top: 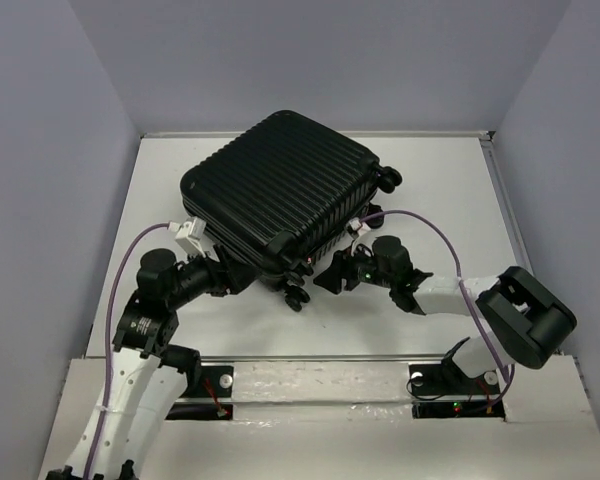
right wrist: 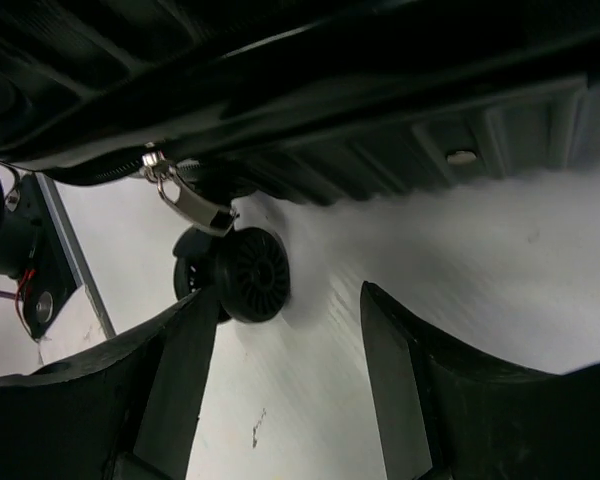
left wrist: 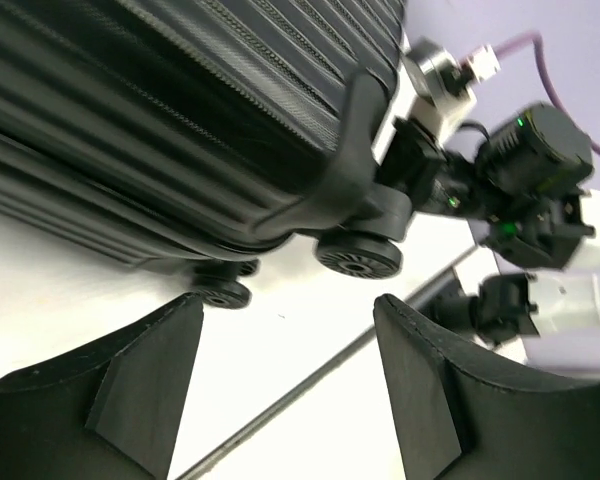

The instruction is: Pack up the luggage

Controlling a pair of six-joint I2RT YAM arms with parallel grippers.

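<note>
The luggage [top: 280, 190] lies flat and closed on the white table [top: 430, 200], toward the far middle, turned so that one corner points at the arms. Its black shell is ribbed from end to end, its corners are rounded, and a zip line runs along the seam between the two halves. Small black caster wheels [top: 296, 297] stick out at the near corner, and more show at the right-hand corner.

The left gripper [top: 242, 277] is raised well above the table at the case's near-left edge, just beside the shell. In the left wrist view its fingers [left wrist: 145, 385] are spread apart and released, with only bare table between them. Ahead of them the corner wheels, on a moulded black bracket, stand between the jaws and the underside of the case. Beyond that corner the right arm's wrist shows with small green lights.

The right gripper [top: 330, 275] is at the near-right edge, close to the same corner. In the right wrist view its fingers [right wrist: 180, 380] are likewise parted and grasp nothing. A wheel stands on the table just past the left finger, and a silver zipper pull [right wrist: 190, 205] hangs from the seam above it.

A purple cable [top: 435, 235] loops along each arm. Pale grey walls [top: 50, 150] enclose the table on three sides.
</note>
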